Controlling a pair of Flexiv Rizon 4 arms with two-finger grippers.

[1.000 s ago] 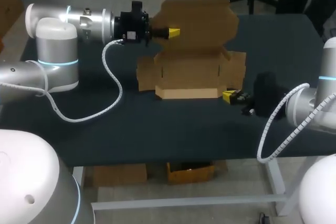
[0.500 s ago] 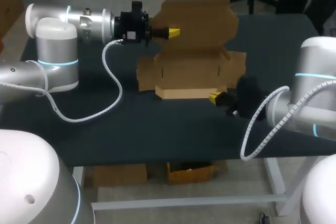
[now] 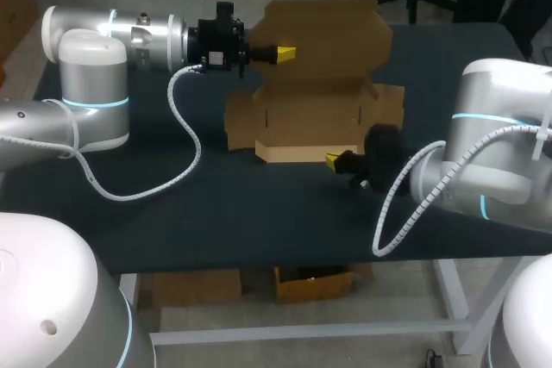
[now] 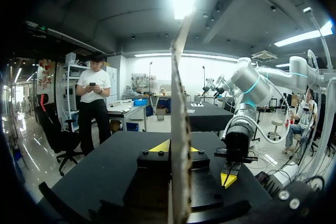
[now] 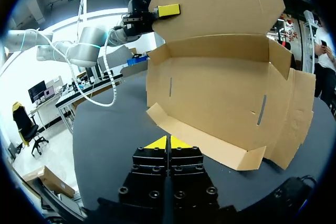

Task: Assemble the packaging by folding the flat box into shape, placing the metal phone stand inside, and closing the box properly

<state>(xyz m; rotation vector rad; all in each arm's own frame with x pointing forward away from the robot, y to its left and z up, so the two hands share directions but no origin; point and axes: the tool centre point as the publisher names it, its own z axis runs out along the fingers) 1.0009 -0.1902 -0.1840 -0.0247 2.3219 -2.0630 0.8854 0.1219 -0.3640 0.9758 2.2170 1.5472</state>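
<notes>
The brown cardboard box (image 3: 315, 116) stands half-folded on the middle of the dark table, its lid (image 3: 332, 36) raised upright. My left gripper (image 3: 285, 53) is shut on the lid's left edge; in the left wrist view the lid (image 4: 179, 108) runs edge-on between its yellow tips (image 4: 170, 147). My right gripper (image 3: 333, 160) is shut and empty, low over the table just in front of the box's front flap (image 3: 302, 153), near its right end. In the right wrist view the front flap (image 5: 205, 141) lies just ahead of my right gripper (image 5: 167, 142). No metal phone stand shows in any view.
The dark table (image 3: 216, 204) runs bare in front of and to the left of the box. The box's side flaps (image 3: 390, 114) spread out to the left and right of its body. The left arm's white cable (image 3: 185, 135) hangs over the table's left part.
My right arm has swung left along the table's front, bringing its shut gripper from the box's right side to the front flap. The left arm and the lid have stayed still.
</notes>
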